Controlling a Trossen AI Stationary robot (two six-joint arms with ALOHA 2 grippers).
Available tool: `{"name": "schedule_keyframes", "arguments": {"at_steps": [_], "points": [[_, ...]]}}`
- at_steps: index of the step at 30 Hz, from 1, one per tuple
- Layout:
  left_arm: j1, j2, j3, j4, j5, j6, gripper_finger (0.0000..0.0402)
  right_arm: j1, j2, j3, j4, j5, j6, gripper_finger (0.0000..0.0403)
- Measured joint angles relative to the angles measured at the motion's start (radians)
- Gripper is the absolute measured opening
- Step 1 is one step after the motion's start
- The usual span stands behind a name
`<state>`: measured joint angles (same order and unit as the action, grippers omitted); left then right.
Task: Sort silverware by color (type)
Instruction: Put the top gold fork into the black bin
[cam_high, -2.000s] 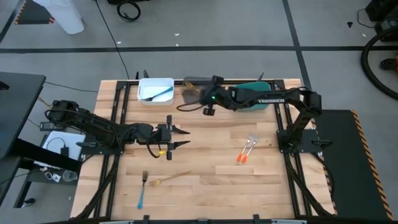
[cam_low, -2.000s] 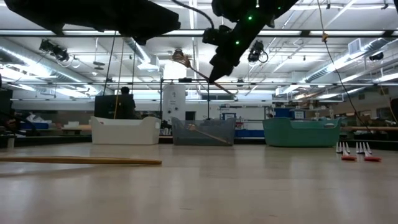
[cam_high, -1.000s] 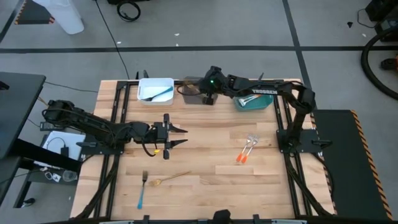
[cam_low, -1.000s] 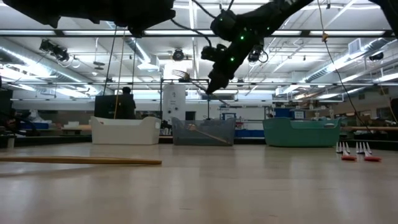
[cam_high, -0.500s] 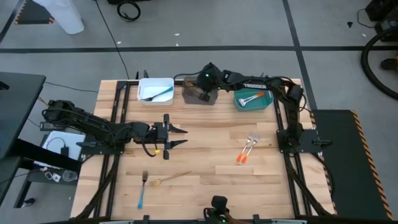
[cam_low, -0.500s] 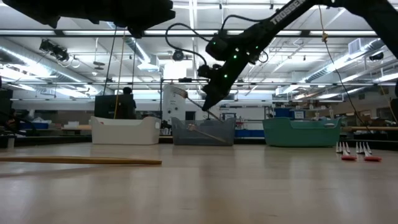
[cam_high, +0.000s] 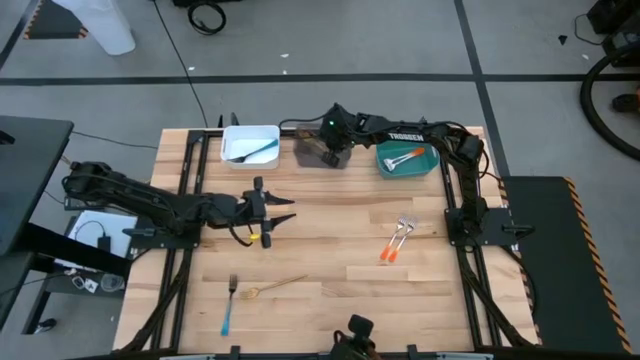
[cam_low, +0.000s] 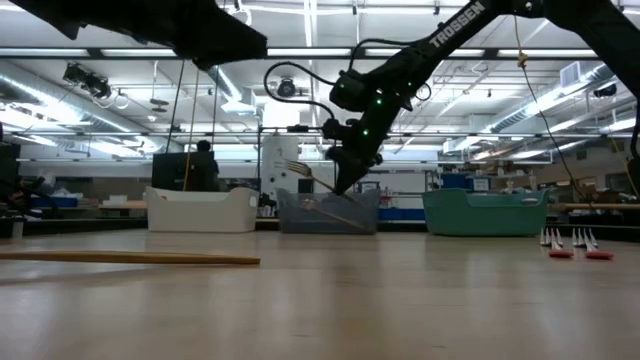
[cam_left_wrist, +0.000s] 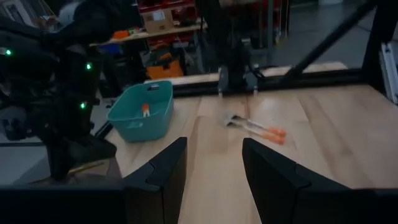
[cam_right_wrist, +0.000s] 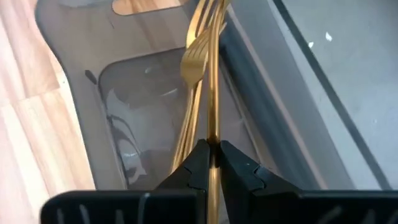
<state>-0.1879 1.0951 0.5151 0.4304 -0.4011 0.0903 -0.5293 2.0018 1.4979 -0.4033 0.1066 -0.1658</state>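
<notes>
Right hand (cam_low: 345, 178) now lower over grey bin (cam_high: 318, 150), clamped on gold fork (cam_right_wrist: 208, 74), handle down, tines tilted up-left, left hand (cam_high: 275, 212) apart.

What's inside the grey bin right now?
The right wrist view shows a gold utensil already lying in the grey bin, under the gold fork the right gripper holds above it. The fingers hide the near end of the bin floor.

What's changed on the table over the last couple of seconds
The right gripper, shut on a gold fork, lowered over the grey bin. The left gripper drew back slightly, open. Silverware on the table stayed put.
</notes>
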Motion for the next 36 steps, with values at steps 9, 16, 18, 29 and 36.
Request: {"name": "schedule_keyframes", "arguments": {"at_steps": [9, 16, 18, 29, 36], "points": [[0.008, -0.074, -0.002, -0.093, -0.037, -0.034, 0.0164, -0.002, 0.000, 0.000, -0.049, -0.045, 0.060, 0.0032], [0.008, -0.076, -0.002, -0.100, -0.048, -0.034, 0.0164, -0.002, 0.000, 0.021, -0.068, -0.048, 0.064, 0.0032], [0.008, -0.076, -0.002, -0.109, -0.049, -0.034, 0.0164, -0.002, 0.000, 0.050, -0.092, -0.048, 0.076, 0.0032], [0.007, -0.076, -0.002, -0.109, -0.049, -0.035, 0.0164, -0.032, 0.007, 0.159, -0.244, -0.108, 0.160, 0.0032], [0.004, -0.076, -0.002, -0.119, -0.049, -0.049, 0.0164, -0.047, 0.044, 0.117, -0.165, -0.158, 0.178, 0.0032]]}}
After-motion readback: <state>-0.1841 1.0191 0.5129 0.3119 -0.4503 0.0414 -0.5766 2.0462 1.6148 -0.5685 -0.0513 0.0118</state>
